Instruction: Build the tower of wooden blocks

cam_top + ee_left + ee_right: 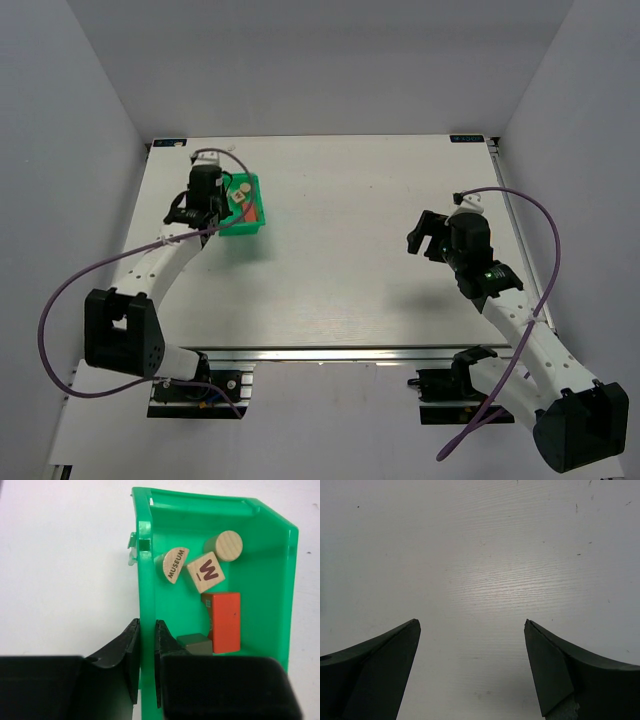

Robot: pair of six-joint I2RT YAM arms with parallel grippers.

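Left wrist: loose blocks [206,572] in bin [145,580]

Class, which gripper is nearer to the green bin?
Left. The left gripper clamps a side wall of the green bin; the right gripper hangs open over the table, far off to the bin's right.

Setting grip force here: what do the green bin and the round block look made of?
The green bin looks like glossy moulded plastic; light glints off its walls. The round block seems bare, matte wood; grain lines show on its end face.
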